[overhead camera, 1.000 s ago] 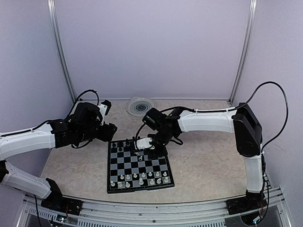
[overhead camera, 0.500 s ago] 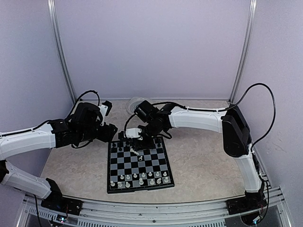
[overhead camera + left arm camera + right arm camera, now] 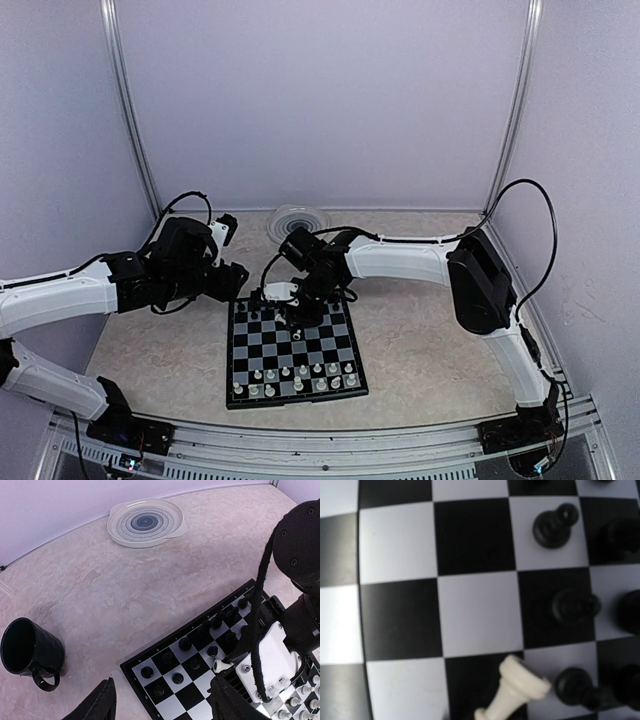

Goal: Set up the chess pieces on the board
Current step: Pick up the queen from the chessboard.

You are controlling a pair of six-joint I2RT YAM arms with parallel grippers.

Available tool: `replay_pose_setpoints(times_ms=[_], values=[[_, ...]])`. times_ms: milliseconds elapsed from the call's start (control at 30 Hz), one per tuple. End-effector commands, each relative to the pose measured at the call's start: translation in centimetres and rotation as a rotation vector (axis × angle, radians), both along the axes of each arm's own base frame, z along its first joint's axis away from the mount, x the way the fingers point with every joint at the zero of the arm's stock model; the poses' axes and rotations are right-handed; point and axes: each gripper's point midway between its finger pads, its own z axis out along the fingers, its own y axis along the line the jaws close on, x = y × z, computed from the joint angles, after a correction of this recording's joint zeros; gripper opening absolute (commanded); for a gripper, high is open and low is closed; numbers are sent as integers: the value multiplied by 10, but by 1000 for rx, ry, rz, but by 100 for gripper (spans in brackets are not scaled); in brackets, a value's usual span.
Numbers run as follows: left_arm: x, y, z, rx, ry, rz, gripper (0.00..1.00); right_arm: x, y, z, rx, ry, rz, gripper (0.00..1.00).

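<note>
You have the small black-and-white chequered chessboard [image 3: 245, 352] at the table's centre front. The round clear ridged plate [image 3: 297, 222] lies behind it and the black cup [image 3: 30, 652] to its left. Black plastic chessmen [image 3: 186, 643] stand on its far rows, cream plastic chessmen [image 3: 321, 383] on its near rows.

The worktop [image 3: 100, 595] looks matt and crinkled, stone-patterned. On the smooth, glossy board [image 3: 480, 610], the cream pawn [image 3: 512, 687] is shiny plastic.

We've got open tabletop [image 3: 125, 595] between the black cup [image 3: 30, 652], the plate [image 3: 146, 522] and the board [image 3: 262, 346], so there's plenty of room to come in there. The board's middle rows are mostly bare too. The tight bit is the far rows: black pieces [image 3: 216, 623] are packed close, and the right gripper [image 3: 226, 671] hangs low right over them.
</note>
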Motion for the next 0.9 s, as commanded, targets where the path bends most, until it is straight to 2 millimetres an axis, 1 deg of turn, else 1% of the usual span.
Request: replay_pose_setpoints(times_ms=[0,67,167,233,300,367,433,467,500,567,667,733,767,800,833,867], values=[[3,-6,11,-11,-13,-4,64,1,0,-7,-18,25,-21,31],[3,-6,11,-8,-12,-4,64,-2,1,-10,-25,37,-17,26],[3,-6,10,-6,-13,-2,64,-8,3,-9,-25,56,-6,16],[3,-5,11,-9,-15,0,64,-13,3,-5,-18,69,2,12],[3,-4,12,-11,-17,3,64,-17,2,4,-6,79,3,10],[3,-4,11,-18,-16,6,64,-20,2,18,20,85,5,9],[4,-4,13,-34,-15,12,64,-24,2,36,53,86,6,9],[4,-4,14,-43,-16,14,64,-25,2,46,73,83,7,8],[4,-4,14,-58,-13,12,64,-27,2,61,98,74,11,8],[5,-5,17,-103,-3,4,64,-30,0,81,132,62,15,8],[4,-6,20,-226,22,-15,63,-35,-6,107,176,40,21,8],[-4,-12,20,-313,41,-61,62,-39,-11,119,193,28,26,8],[-10,-18,22,-359,45,-97,61,-41,-14,120,193,25,30,8],[-15,-26,27,-415,46,-143,61,-43,-17,123,194,19,30,8],[-22,-30,28,-452,61,-170,61,-44,-20,125,193,14,33,8],[-25,-36,36,-508,49,-205,61,-45,-23,125,189,10,33,8]])
